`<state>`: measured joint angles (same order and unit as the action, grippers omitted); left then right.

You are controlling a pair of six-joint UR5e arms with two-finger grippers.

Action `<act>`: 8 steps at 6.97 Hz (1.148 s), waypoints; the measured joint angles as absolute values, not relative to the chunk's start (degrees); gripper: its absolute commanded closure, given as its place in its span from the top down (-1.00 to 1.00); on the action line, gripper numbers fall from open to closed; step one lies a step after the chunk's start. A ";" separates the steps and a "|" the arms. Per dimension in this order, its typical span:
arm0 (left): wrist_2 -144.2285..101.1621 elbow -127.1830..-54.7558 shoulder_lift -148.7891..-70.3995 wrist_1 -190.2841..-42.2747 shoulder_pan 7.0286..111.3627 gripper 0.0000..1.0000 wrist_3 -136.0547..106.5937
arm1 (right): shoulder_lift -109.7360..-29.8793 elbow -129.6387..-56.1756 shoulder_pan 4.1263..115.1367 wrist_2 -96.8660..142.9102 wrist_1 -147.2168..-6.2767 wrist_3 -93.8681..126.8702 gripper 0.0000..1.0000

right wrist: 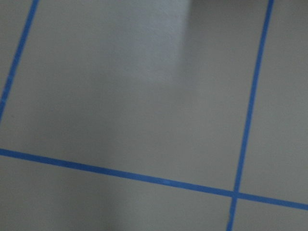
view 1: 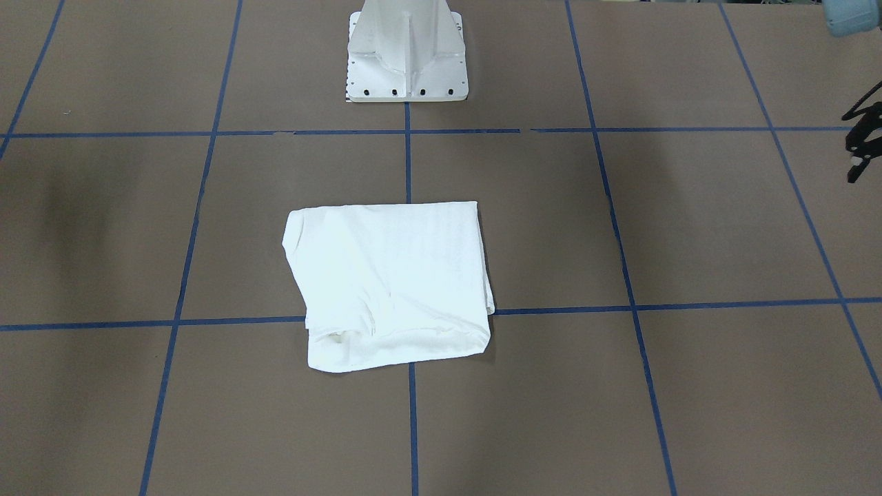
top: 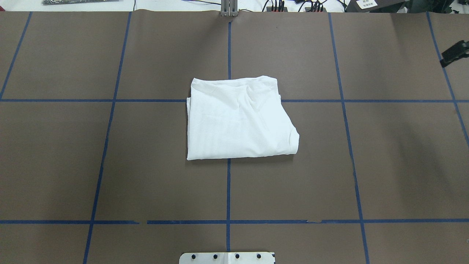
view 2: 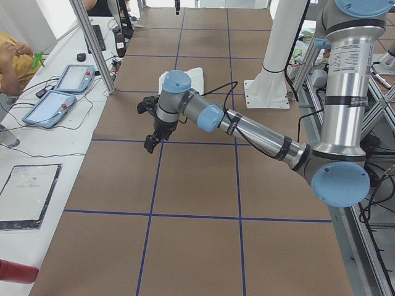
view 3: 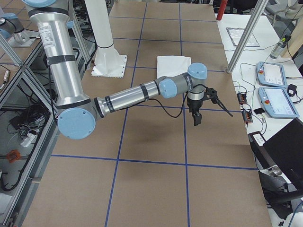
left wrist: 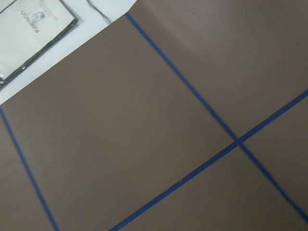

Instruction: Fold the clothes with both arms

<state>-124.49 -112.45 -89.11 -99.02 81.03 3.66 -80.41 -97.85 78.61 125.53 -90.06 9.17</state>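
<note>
The clothes (view 1: 389, 282) (top: 238, 121) are one white shirt, folded into a rough rectangle and lying flat at the middle of the brown table; no print or collar shows. Neither arm touches it. My left gripper (view 1: 858, 162) (view 2: 150, 145) hangs above bare table far off to the shirt's side, cut by the front view's edge. My right gripper (top: 453, 55) (view 3: 196, 118) hovers over the opposite end, near the far corner. How either pair of jaws stands I cannot tell. Both wrist views show brown table and blue tape lines.
The white pedestal base (view 1: 406, 55) (top: 227, 257) stands behind the shirt. Beyond the table's far edge lie two teach pendants (view 2: 65, 77) (view 3: 272, 75), a sleeved sheet (left wrist: 33, 29) and cables. Metal frame posts (view 2: 92, 43) rise there. A person (view 2: 12, 58) sits nearby.
</note>
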 measured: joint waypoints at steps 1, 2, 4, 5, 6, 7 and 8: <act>-124.97 -109.29 -87.40 -99.27 84.57 1.00 4.54 | -84.87 -97.85 81.72 126.87 -89.81 6.47 1.00; -125.24 -105.90 -86.64 -99.29 87.41 1.00 5.08 | -89.61 -97.88 84.02 127.36 -89.45 5.26 1.00; -125.59 -102.42 -84.79 -98.56 89.90 1.00 6.04 | -95.68 -97.93 88.42 130.03 -89.31 1.37 1.00; -126.47 -101.60 -83.04 -97.26 90.15 1.00 6.38 | -97.49 -97.91 90.37 132.33 -89.45 -1.18 1.00; -129.04 -101.27 -81.94 -94.94 90.22 1.00 6.35 | -98.77 -98.03 91.60 133.25 -89.69 -2.30 1.00; -131.75 -101.40 -81.43 -92.97 90.24 1.00 6.47 | -99.69 -98.09 92.42 133.45 -89.81 -2.80 1.00; -133.10 -101.85 -81.07 -92.27 90.24 1.00 6.74 | -100.40 -98.19 93.11 133.48 -89.77 -3.05 1.00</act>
